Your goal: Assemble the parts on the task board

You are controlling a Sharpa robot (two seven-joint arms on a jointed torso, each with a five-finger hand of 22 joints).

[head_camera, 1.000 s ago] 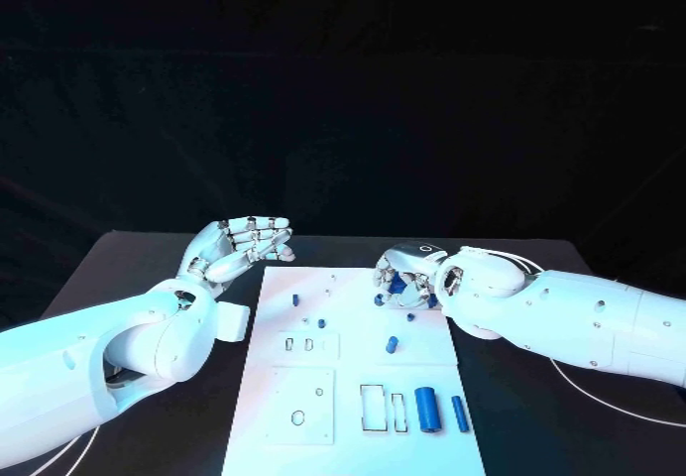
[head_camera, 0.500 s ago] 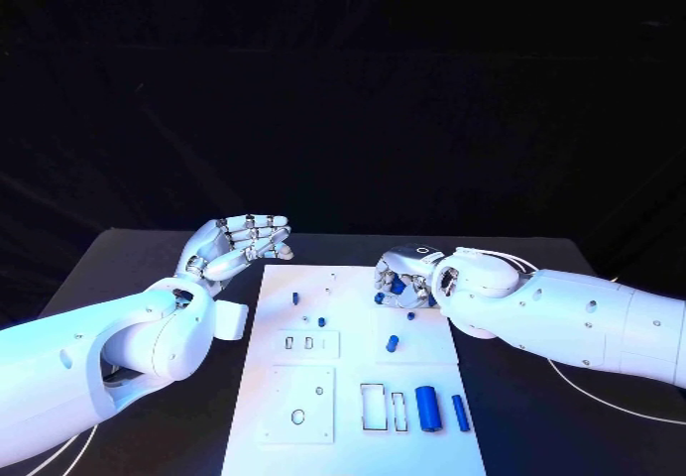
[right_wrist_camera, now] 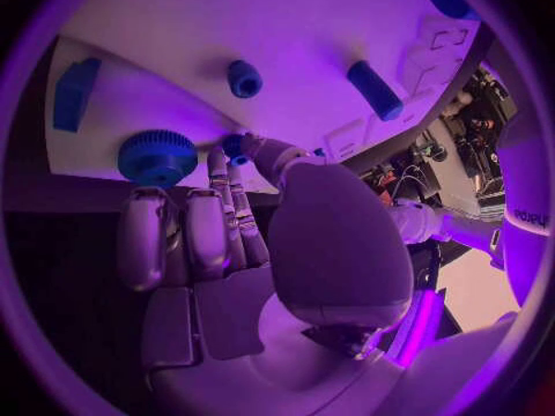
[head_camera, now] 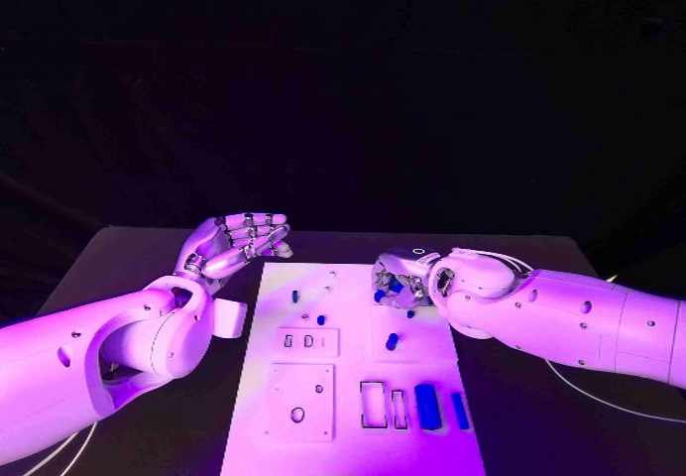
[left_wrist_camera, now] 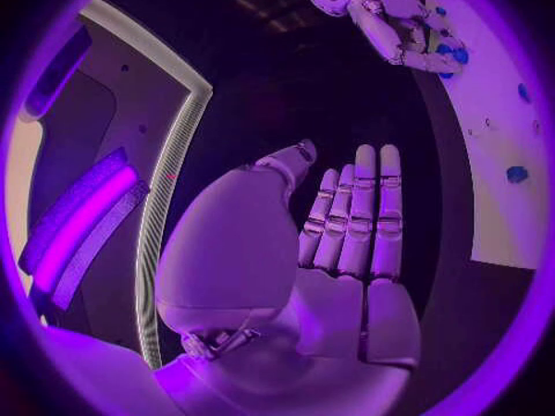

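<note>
A: Where does it stand?

B: The right robot hand (head_camera: 399,281) is down at the far right corner of the task board (head_camera: 343,416), fingertips (right_wrist_camera: 237,150) pinching a small blue part (right_wrist_camera: 235,144) against the board. The knurled blue wheel (right_wrist_camera: 156,156) sits just beside it, a short blue peg (right_wrist_camera: 244,78) and a longer blue cylinder (right_wrist_camera: 375,90) farther along the board.

A: And the left?

B: The left robot hand (head_camera: 236,245) is raised off the tabletop (head_camera: 129,258) beside the board's far left corner, palm bare, fingers loosely apart, grasping nothing.

A: What might go wrong?

B: I'd judge the pinch thin: a slight tilt and the part could jam at its hole or slip out and roll off the near edge. The hand could also nudge the wheel beside it.

A: Anything sitting in the recesses?

B: Near the front, the rectangular cut-outs (head_camera: 372,405) look vacant; a large blue cylinder (head_camera: 426,405) and a thinner blue rod (head_camera: 459,410) lie beside them on the board.
</note>
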